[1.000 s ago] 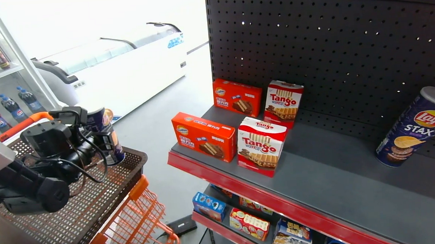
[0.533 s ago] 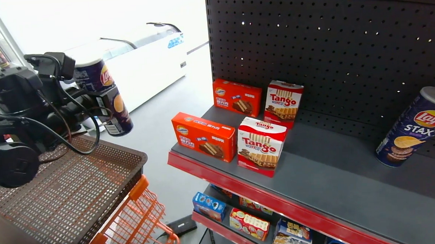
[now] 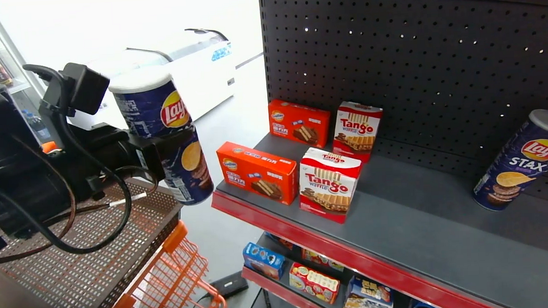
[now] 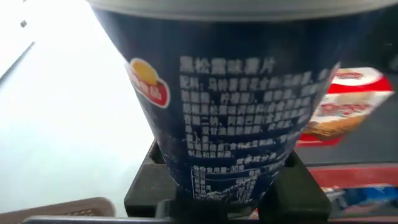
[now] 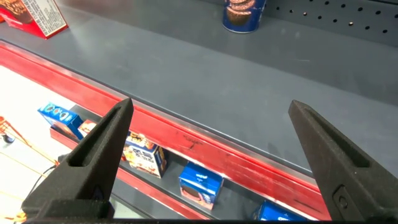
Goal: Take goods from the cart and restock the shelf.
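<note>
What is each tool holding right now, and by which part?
Left tool grips the chip can around its middle, lid up. Right tool is open, holding nothing.

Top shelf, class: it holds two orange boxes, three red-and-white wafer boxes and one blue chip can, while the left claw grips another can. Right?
No. The head view shows two red-and-white wafer boxes on the top shelf, not three. The rest stands: two orange boxes, one blue chip can, and the left claw grips another can.
</note>
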Available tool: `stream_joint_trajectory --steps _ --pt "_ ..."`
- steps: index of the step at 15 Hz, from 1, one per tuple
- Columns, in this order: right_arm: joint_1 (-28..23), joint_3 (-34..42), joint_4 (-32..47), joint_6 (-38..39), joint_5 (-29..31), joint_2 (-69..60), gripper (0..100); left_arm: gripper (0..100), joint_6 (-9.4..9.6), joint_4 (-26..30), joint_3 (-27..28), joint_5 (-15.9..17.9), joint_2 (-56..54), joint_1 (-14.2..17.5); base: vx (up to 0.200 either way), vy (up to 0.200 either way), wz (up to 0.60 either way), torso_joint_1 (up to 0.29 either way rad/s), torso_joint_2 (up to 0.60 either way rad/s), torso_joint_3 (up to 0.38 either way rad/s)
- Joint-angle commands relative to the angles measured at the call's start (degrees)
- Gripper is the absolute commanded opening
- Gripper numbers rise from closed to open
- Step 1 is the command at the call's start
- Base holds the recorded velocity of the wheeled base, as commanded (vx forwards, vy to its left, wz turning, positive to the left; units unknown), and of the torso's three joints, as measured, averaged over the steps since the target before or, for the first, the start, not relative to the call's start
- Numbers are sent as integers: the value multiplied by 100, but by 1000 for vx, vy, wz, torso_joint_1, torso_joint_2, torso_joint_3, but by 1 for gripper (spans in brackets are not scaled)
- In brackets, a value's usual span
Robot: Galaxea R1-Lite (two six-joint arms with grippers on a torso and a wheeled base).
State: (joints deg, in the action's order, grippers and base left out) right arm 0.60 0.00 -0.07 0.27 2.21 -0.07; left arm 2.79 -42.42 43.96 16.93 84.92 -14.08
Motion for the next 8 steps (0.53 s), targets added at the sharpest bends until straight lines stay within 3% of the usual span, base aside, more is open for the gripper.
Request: stream_joint_trajectory --steps 1,2,3,5,6,8 --pt "2 0 -1 0 -1 7 100 0 -51 32 -89 504 -107 -218 0 0 0 0 0 0" --pt "2 0 -1 0 -1 7 100 0 -51 41 -98 539 -98 -227 0 0 0 0 0 0" --pt "2 0 -1 0 -1 7 100 0 -68 120 -37 838 -116 -218 0 0 0 0 0 0" --pt "2 0 -1 0 -1 7 100 0 -59 252 245 724 -72 -455 0 0 0 0 0 0" --pt "2 0 -1 0 -1 7 100 0 -51 94 139 583 -11 -710 0 0 0 0 0 0" --pt "2 0 -1 0 -1 7 100 0 -51 -64 86 697 95 -930 0 0 0 0 0 0"
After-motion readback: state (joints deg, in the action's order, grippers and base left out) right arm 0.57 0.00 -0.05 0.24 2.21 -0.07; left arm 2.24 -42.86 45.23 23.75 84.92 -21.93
